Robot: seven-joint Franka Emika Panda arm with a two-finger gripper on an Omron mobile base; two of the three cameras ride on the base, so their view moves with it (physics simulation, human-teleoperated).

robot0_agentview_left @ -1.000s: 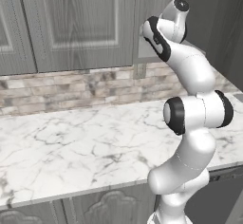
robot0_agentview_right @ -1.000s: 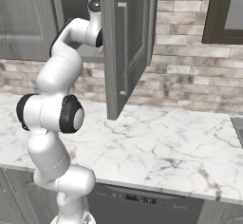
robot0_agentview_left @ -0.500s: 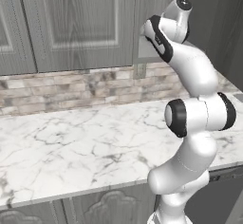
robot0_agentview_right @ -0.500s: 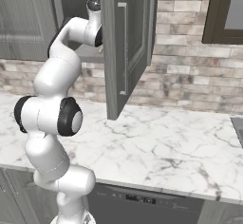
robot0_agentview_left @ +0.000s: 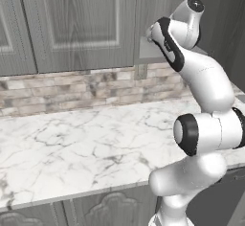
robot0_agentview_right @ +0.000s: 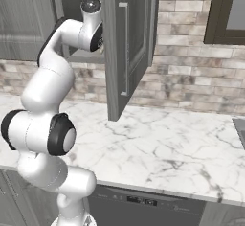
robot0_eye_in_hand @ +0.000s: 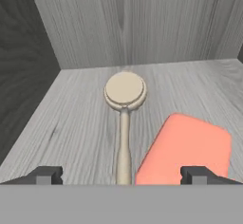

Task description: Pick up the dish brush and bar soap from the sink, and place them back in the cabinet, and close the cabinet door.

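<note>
The grey wood-grain wall cabinet (robot0_eye_in_hand: 142, 33) stands open, and the hand view looks straight into it, along its grey inner shelf (robot0_eye_in_hand: 80, 118) toward the back wall. On that shelf lies the dish brush (robot0_eye_in_hand: 124, 118), a thin tan wooden stick with a small round pale head; the head points toward the back wall and the handle runs toward the front edge of the shelf. Just beside it, on the right in this view, lies the bar soap (robot0_eye_in_hand: 187, 147), a flat orange-red rectangular block, set at a slight angle near the front edge. Brush and soap lie close together; whether they touch cannot be told.

The two-finger gripper (robot0_eye_in_hand: 122, 175) sits at the shelf's front, jaws spread wide and holding nothing; one dark fingertip (robot0_eye_in_hand: 45, 174) is left of the handle, the other in front of the soap. Bare shelf lies left of the brush up to the dark side wall, and behind both things up to the back wall.

In the right base view the tall grey cabinet door (robot0_agentview_right: 127, 48) with a plain recessed panel hangs open, swung out over the white marble counter (robot0_agentview_right: 158, 148), with the robot's wrist just left of it at the cabinet opening. The counter below is bare.
</note>
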